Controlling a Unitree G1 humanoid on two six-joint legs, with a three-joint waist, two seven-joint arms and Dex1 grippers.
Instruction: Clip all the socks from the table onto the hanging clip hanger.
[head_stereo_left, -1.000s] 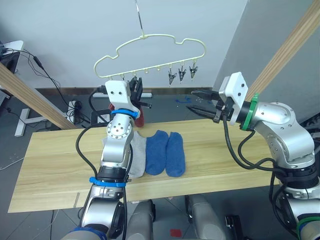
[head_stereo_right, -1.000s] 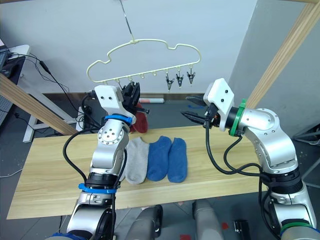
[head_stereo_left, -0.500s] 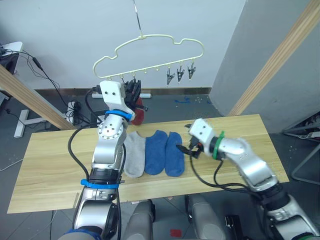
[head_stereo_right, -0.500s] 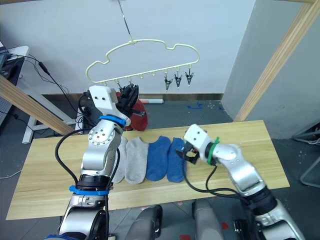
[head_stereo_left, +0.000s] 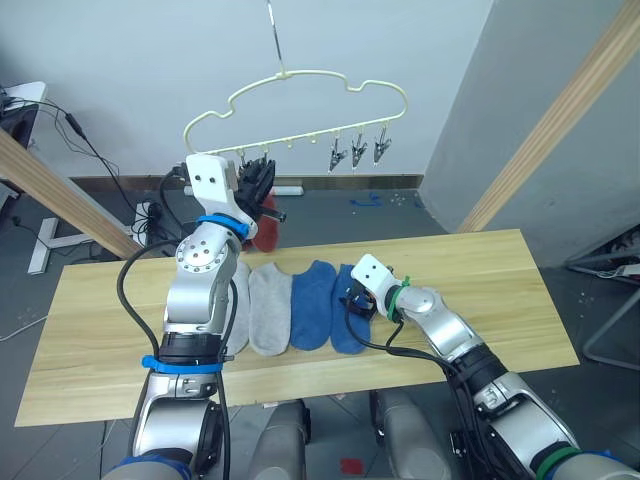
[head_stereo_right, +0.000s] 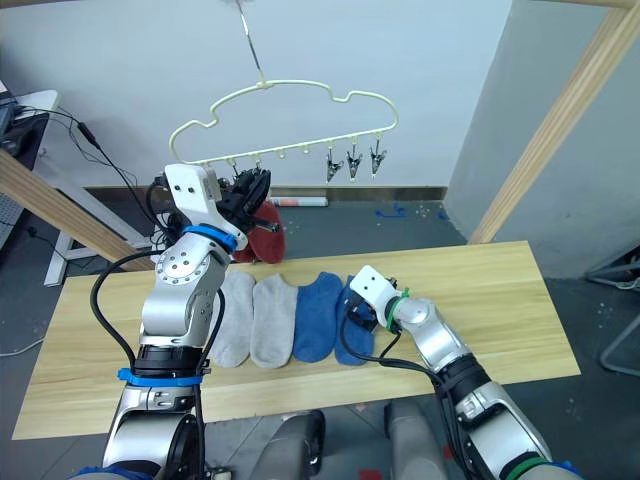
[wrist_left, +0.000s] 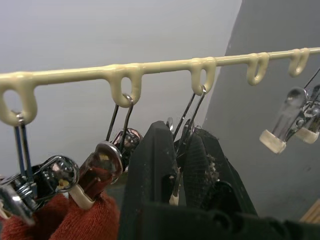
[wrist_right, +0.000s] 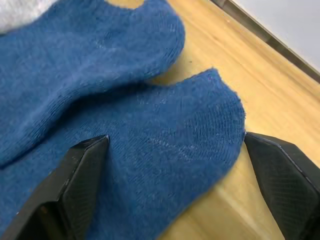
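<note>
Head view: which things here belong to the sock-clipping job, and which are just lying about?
Job: grey socks, blue socks, red socks already clipped, clip hanger, free clips, table.
Lying about: wooden poles, floor cables.

On table (head_stereo_right: 520, 300): 2 grey socks (head_stereo_right: 255, 320), 2 blue socks (head_stereo_right: 318, 315) — 2 red socks (head_stereo_right: 262, 240) clipped on hanger (head_stereo_right: 290, 115).

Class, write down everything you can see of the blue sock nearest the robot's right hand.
The blue sock is a short ankle sock of soft, finely ribbed knit. It lies flat on the light wood table, at the right end of the row, and overlaps its blue twin. The right hand is open, its two black fingers standing either side of the sock's rounded end, low over it; contact isn't clear.
</note>
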